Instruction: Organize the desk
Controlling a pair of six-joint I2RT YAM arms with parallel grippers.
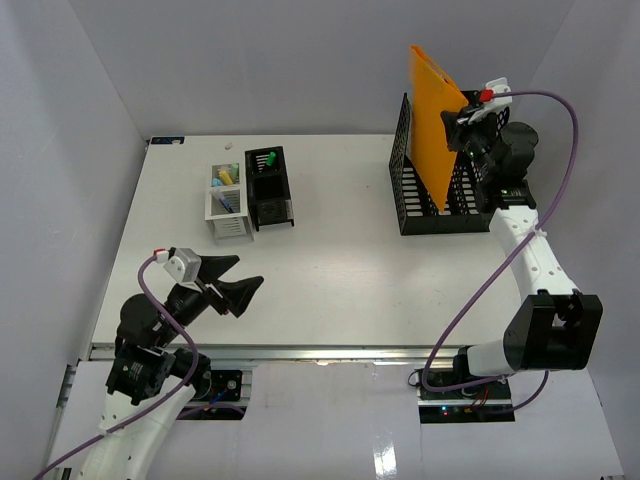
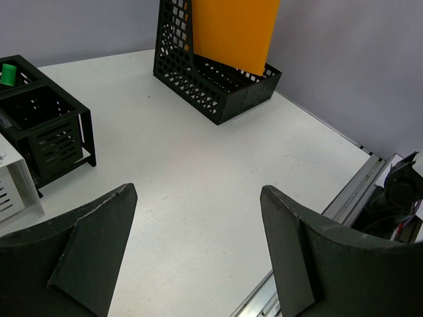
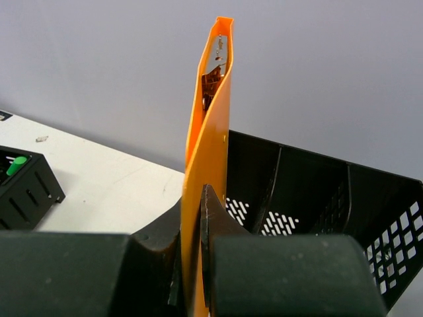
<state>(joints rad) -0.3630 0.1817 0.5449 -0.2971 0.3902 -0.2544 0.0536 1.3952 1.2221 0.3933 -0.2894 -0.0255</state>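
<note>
The desk is a white tabletop with a metal rail along its front. My right gripper is shut on an orange envelope, holding it upright with its lower edge inside a black mesh file rack at the back right. In the right wrist view the envelope stands edge-on between my fingers above the rack. My left gripper is open and empty, high over the desk's front left. The left wrist view shows bare desk between its fingers.
A black pen organizer holding a green marker and a white organizer with small items stand at the back left; both show in the left wrist view. White walls enclose the desk on three sides.
</note>
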